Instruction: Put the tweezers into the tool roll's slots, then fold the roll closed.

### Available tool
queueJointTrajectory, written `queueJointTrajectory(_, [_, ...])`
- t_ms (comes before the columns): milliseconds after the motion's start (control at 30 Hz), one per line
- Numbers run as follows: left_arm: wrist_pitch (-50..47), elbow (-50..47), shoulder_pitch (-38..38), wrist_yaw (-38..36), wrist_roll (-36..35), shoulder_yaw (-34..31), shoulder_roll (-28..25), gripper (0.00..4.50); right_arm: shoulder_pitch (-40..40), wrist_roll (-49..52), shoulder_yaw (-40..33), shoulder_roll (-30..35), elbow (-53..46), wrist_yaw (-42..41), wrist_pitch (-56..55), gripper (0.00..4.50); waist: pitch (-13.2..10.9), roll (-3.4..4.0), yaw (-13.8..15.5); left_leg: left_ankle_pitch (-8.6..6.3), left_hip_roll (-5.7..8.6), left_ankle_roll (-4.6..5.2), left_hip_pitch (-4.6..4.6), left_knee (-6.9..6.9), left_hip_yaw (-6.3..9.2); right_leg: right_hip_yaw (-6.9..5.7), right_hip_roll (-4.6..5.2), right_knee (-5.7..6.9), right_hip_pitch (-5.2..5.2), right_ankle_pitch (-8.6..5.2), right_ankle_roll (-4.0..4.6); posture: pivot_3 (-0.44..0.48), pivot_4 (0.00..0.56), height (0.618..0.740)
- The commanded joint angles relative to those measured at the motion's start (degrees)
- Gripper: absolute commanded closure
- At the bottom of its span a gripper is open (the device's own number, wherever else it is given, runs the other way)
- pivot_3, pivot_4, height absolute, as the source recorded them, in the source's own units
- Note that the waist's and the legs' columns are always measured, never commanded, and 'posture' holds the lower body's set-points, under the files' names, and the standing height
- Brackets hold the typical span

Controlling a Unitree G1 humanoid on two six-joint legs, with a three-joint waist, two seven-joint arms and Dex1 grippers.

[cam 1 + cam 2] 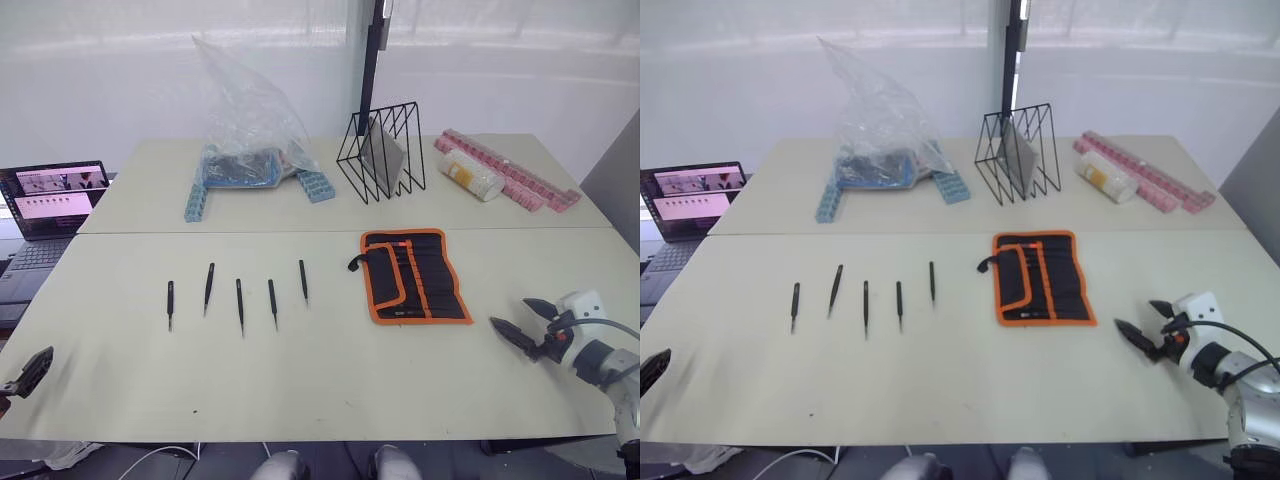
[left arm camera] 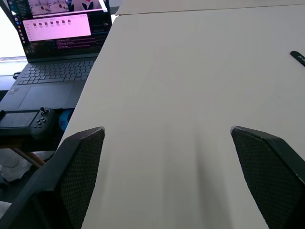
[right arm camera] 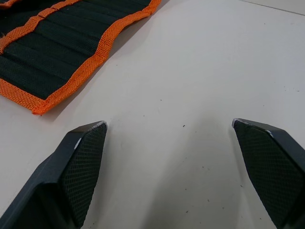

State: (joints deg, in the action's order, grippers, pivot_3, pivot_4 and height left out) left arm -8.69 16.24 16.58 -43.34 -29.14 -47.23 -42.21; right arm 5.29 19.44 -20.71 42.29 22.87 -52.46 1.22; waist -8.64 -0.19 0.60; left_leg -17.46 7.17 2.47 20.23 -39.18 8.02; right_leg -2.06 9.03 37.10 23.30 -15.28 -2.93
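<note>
The pale beige surface (image 1: 330, 370) is carrying the black fabric tool roll with orange piping (image 1: 415, 275), lying open at about two o'clock. Five slim black pointed metal tweezers (image 1: 240, 305) are lying loose at nine o'clock. The right end effector (image 1: 528, 325) and left end effector (image 2: 167, 157) are hovering wide open, empty. No tweezer is slotted yet; next comes reaching for one.

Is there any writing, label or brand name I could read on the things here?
None can be read.
Open laptop: screen text too small to read.
Cylindrical container with yellow label: print too blurred.
Black tool roll with orange piping: no visible lettering.
</note>
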Motion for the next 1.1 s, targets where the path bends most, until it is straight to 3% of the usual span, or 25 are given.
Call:
queueJointTrajectory(33, [-1.65, -2.33, 0.51, 0.15, -0.40, -0.58, -1.18, 0.00, -1.13, 2.03, -2.03, -0.06, -4.25, 0.52, 0.47, 0.03, 0.00, 0.00, 0.01, 0.00, 0.00, 0.00, 0.00, 0.00, 0.00, 0.00, 0.00, 0.00, 0.00, 0.00, 0.00, 0.000, 0.150, 0.724])
queueJointTrajectory(267, [-8.20, -21.08, 5.40, -2.34, -4.42, 2.70, 1.08, 0.00, -8.05, 8.99, -2.90, -6.54, -31.30, 13.31, 16.68, 0.03, 0.00, 0.00, 0.15, -0.01, -0.03, 0.00, 0.04, 0.09, -0.01, 0.09, 0.03, -0.03, 0.05, 0.00, -0.01, 0.000, 0.150, 0.724])
queueJointTrajectory(467, [-4.87, -32.69, 6.24, -1.56, -1.62, 9.15, 5.08, 0.00, -8.64, 14.47, 2.21, -14.74, -47.59, 25.45, 30.56, 0.03, 0.00, -0.03, 0.13, 0.00, -0.04, -0.01, 0.00, 0.13, -0.12, 0.20, -0.03, -0.03, 0.07, 0.03, -0.03, 0.000, 0.150, 0.724])
queueJointTrajectory(700, [-8.00, -42.08, 7.54, -9.55, -4.75, 18.45, 2.69, 0.00, -5.66, 19.18, 6.99, -23.75, -53.24, 38.50, 42.86, 0.03, -0.01, -0.06, 0.12, 0.01, -0.12, -0.03, 0.04, 0.22, -0.38, 0.74, -0.36, 0.00, 0.40, 0.08, 0.02, 0.000, 0.150, 0.724])
queueJointTrajectory(900, [-11.15, -49.26, 5.10, -7.48, -6.89, 22.78, 2.89, 0.00, -4.48, 18.17, 10.01, -29.49, -52.20, 44.01, 45.23, 0.03, -0.01, -0.07, 0.02, 0.05, -0.13, -0.09, 0.12, 0.27, -0.54, 1.40, -0.65, 0.05, 0.72, 0.11, -0.01, 0.000, 0.150, 0.724])
queueJointTrajectory(1100, [-10.73, -50.43, 5.16, -7.48, -5.37, 25.63, 3.17, 0.00, -2.18, 15.40, 13.96, -33.17, -49.02, 45.40, 43.17, 0.03, 0.00, -0.07, -0.86, 0.10, -0.21, -0.16, 0.02, 0.32, -0.66, 1.46, -0.84, 0.11, 0.80, 0.20, 0.09, 0.000, 0.150, 0.724])
